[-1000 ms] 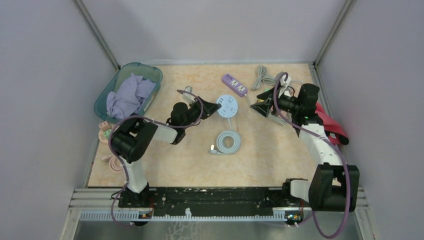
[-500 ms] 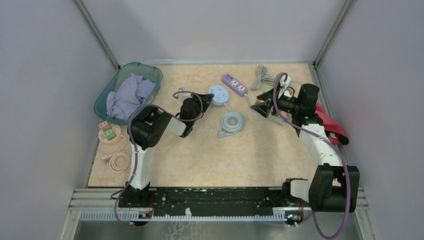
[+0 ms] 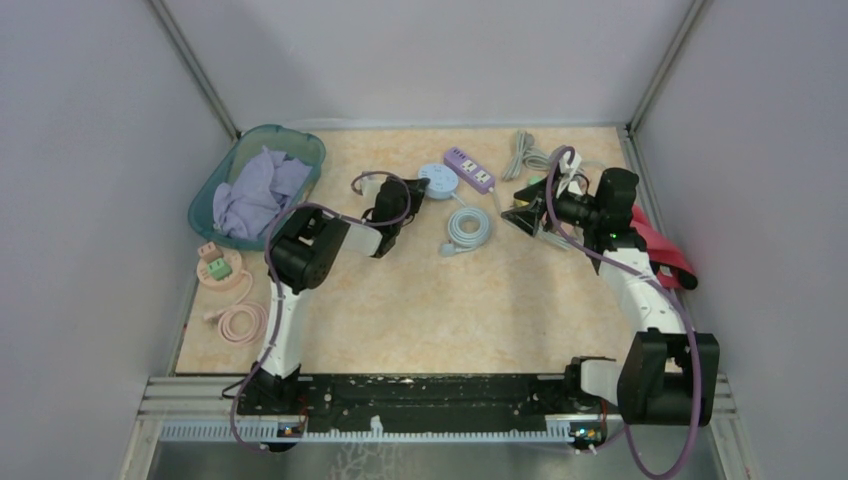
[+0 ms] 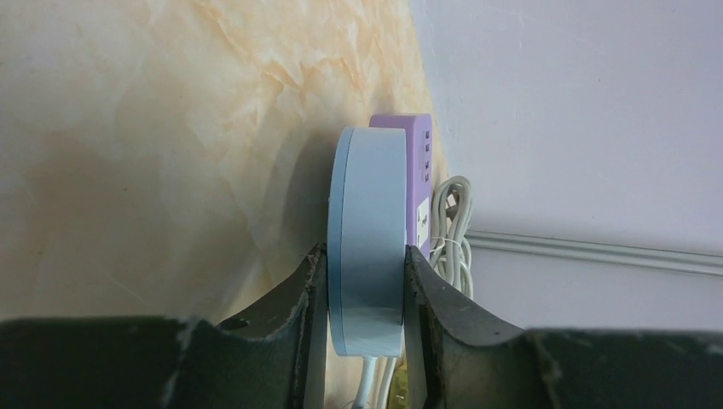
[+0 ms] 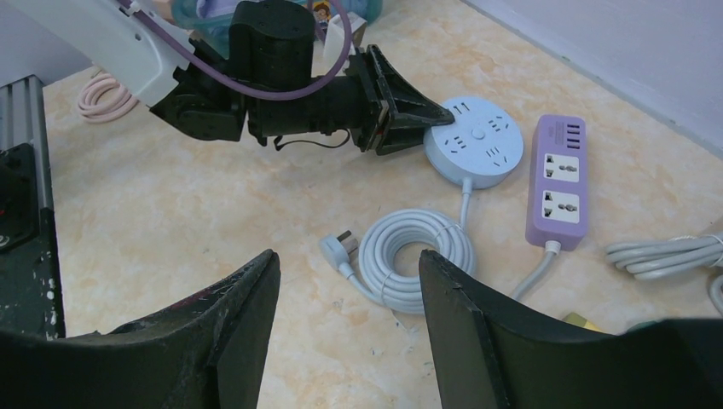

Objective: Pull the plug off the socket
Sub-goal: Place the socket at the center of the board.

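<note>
Left gripper (image 4: 365, 256): nearly closed, clamped on both flat faces of the round socket (image 4: 367, 230), upper centre.
Right gripper (image 5: 349, 260): half open, empty.
Plug (image 5: 335, 247): on the coiled cable (image 5: 415, 249) end, lying unplugged mid-frame.
Edges: purple power strip (image 3: 468, 169) just beside the socket; back wall near.
Open room: bare counter (image 3: 480, 320) across the lower frame.
Hidden: socket outlets, edge-on in the left wrist view.

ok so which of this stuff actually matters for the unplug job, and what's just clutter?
Job: round blue socket, clamped in left tool; its coiled white cable; right tool, open.
Clutter: purple power strip, grey cable bundle, teal basket, red item.
</note>
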